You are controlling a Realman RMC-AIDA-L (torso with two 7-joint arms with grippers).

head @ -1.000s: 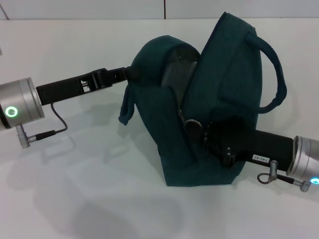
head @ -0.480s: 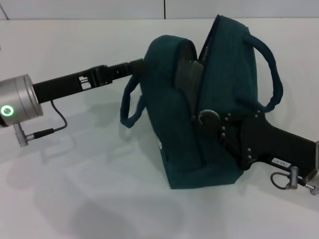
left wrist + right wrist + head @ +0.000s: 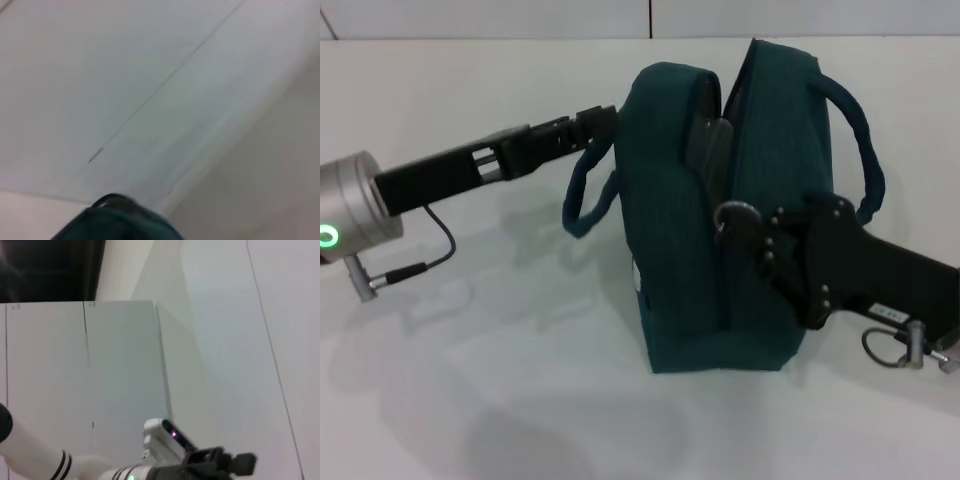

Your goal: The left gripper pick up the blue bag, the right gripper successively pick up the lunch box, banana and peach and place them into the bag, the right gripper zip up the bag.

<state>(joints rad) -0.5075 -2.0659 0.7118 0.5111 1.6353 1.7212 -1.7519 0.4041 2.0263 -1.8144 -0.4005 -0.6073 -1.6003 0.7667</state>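
Note:
The blue bag [image 3: 670,250] stands upright mid-table, its two halves drawn close with a narrow gap open near the top [image 3: 708,150]. My left gripper [image 3: 603,120] reaches in from the left and is opening at the bag's upper left edge; a dark corner of the bag [image 3: 117,225] shows in the left wrist view. My right gripper [image 3: 728,222] presses on the zipper seam at the bag's front, shut on the zipper pull, with its fingertips hidden against the fabric. The lunch box, banana and peach are out of view.
One carry handle [image 3: 582,200] droops under my left gripper; the other handle [image 3: 858,140] arches off the bag's right side. The white table [image 3: 470,380] runs to a pale wall behind. The right wrist view faces wall panels.
The bag has tipped upright and its open gap has narrowed. My right gripper has moved up along the seam. My left gripper has shifted right with the bag's edge.

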